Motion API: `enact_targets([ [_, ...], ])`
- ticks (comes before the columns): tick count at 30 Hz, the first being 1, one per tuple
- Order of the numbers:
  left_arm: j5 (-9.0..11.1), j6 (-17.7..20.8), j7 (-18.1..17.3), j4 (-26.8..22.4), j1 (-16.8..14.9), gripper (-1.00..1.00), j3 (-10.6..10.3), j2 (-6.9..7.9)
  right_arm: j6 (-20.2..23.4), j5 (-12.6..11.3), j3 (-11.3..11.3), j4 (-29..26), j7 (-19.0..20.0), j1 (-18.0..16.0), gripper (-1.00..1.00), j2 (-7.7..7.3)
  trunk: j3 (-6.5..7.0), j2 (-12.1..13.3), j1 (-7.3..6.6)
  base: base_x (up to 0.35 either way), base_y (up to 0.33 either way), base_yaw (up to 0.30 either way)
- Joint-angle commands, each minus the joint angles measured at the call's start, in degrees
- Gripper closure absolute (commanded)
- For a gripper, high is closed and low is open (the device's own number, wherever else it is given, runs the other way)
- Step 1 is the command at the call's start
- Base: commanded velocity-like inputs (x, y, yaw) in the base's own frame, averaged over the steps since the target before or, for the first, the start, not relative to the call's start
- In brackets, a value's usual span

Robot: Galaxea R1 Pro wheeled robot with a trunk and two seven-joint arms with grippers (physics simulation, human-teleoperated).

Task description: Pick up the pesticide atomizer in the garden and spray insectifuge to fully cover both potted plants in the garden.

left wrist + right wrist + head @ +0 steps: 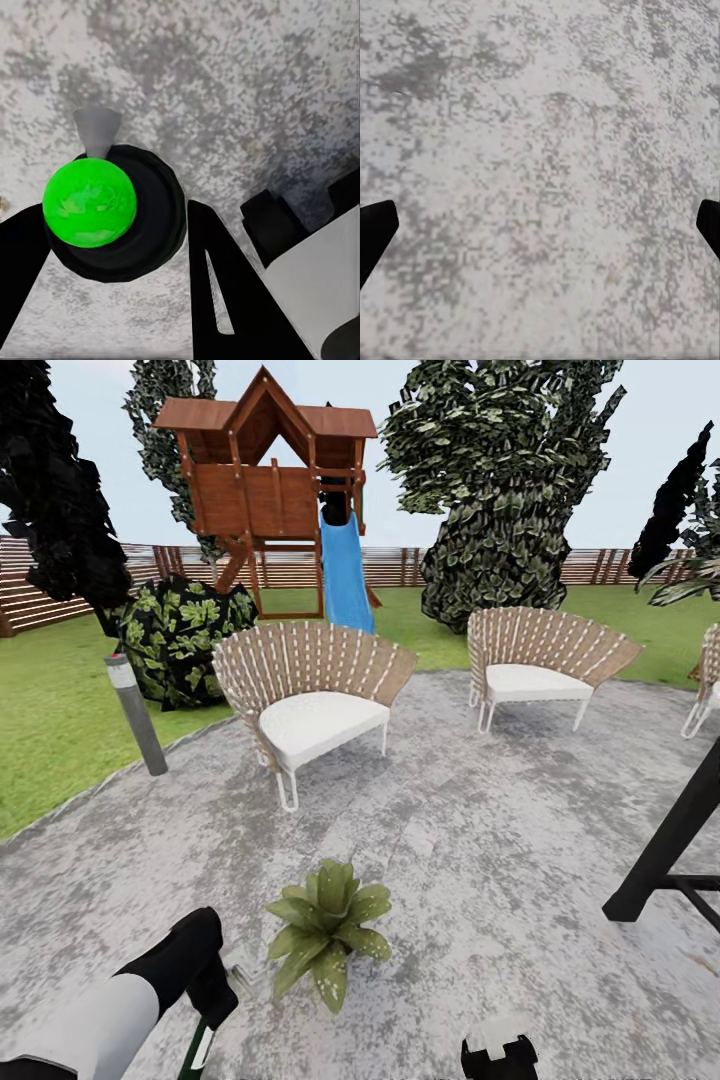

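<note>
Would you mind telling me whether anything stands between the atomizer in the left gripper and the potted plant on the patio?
Nothing visible does. The left gripper holds the pesticide atomizer just beside the potted plant, and only bare grey patio lies between them. The wicker chairs stand well beyond the plant.

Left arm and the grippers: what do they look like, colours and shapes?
The left arm has a light grey, rounded sleeve-like segment that turns black toward the wrist. The left gripper has flat black fingers. The right gripper shows black fingertips and a white-and-black body.

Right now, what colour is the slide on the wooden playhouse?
Bright blue. The slide shows best in the head view, hanging from the brown playhouse.
</note>
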Motion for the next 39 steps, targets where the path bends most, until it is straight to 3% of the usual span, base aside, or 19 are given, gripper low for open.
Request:
enact_targets([
  [1,-0.5,0.1,-0.6,-0.1,0.0,1.0,-0.1,0.0,-0.2,0.6,-0.5,0.1,-0.2,-0.1,-1.0,0.03,-0.05,0.0,-0.02,-0.065,0.286,0.0],
  [7,-0.1,0.0,-0.8,-0.1,0.0,1.0,0.1,-0.2,-0.2,0.4,-0.5,0.1,-0.3,-0.1,-1.0,0.11,-0.05,0.0,-0.02,0.075,0.248,-0.021],
  [16,0.2,0.1,-1.2,-0.2,0.0,1.0,0.3,-0.97,-0.2,0.4,-0.5,0.1,-0.3,-0.1,-1.0,0.12,-0.05,0.0,-0.02,0.007,0.011,-0.278],
  [18,0.2,0.0,-3.0,-0.2,-0.1,1.0,0.2,-1.01,-0.2,0.4,-0.5,0.1,-0.3,-0.1,-1.0,0.12,-0.05,0.0,-0.02,0.0,0.0,-0.297],
  [20,-0.4,-0.2,-7.5,-0.7,-0.2,1.0,-0.2,-0.96,-0.2,0.4,-0.5,0.1,-0.3,-0.1,-1.0,0.12,-0.05,0.0,-0.02,0.0,0.0,-0.28],
  [26,-0.7,-0.3,-8.5,-0.5,-0.1,1.0,-0.5,-0.15,-0.2,0.4,-0.5,0.1,-0.3,-0.1,-1.0,0.12,-0.05,0.0,-0.02,0.0,0.0,-0.055],
  [32,-0.8,-0.4,-8.5,-0.1,0.0,1.0,-0.5,2.1,-0.2,0.4,-0.5,0.1,-0.3,-0.1,-1.0,0.12,-0.05,0.0,-0.02,0.0,0.0,-0.154],
  [39,-0.7,-0.4,-8.4,-0.6,0.0,1.0,-0.6,2.02,-0.2,0.4,-0.5,0.1,-0.3,-0.1,-1.0,0.12,-0.05,0.0,-0.02,-0.168,0.137,-0.116],
])
